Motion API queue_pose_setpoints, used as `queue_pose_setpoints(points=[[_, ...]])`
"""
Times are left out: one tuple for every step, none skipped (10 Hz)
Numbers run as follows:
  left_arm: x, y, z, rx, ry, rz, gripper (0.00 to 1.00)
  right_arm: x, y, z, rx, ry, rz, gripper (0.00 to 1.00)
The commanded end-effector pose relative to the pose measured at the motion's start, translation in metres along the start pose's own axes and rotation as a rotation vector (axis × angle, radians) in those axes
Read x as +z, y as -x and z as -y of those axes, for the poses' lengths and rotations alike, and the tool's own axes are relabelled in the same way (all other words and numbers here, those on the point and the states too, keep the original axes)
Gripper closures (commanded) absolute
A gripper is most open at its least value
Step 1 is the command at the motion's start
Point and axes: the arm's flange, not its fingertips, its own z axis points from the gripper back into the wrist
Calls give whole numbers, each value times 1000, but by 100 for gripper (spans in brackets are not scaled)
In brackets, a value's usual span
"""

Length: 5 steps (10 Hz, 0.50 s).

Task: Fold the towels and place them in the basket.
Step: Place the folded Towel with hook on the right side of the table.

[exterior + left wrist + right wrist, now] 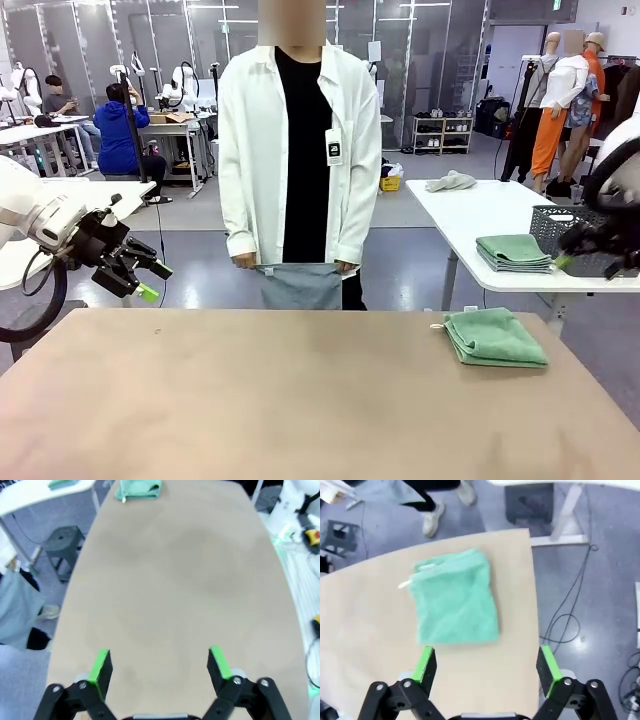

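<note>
The folded green towel (495, 337) lies flat near the desk's (300, 400) far right corner. From above it looks almost square, and its white tag (405, 584) pokes toward the desk's middle. The right claw (487, 662) hangs above it, spread wide and empty. Far left of it, the left claw (159, 662) is spread and empty too. The front view adds a person (298, 150) holding a blue towel (300, 285).

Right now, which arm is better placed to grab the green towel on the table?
Likely the right: the open right gripper faces the towel close by. The left gripper, also open, is at the table's other side.
</note>
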Motion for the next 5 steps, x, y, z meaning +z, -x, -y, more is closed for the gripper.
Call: queue_pose_setpoints(points=[[1,-1,0,-1,0,1,4,68,45,-10,-9,-93,26,0],[1,-1,0,-1,0,1,4,93,60,-17,-13,-96,48,0],[1,-1,0,-1,0,1,4,110,74,-23,10,-99,52,0],[1,-1,0,-1,0,1,4,120,84,-29,59,-129,31,0],[1,-1,0,-1,0,1,4,124,90,-32,83,-143,13,0]])
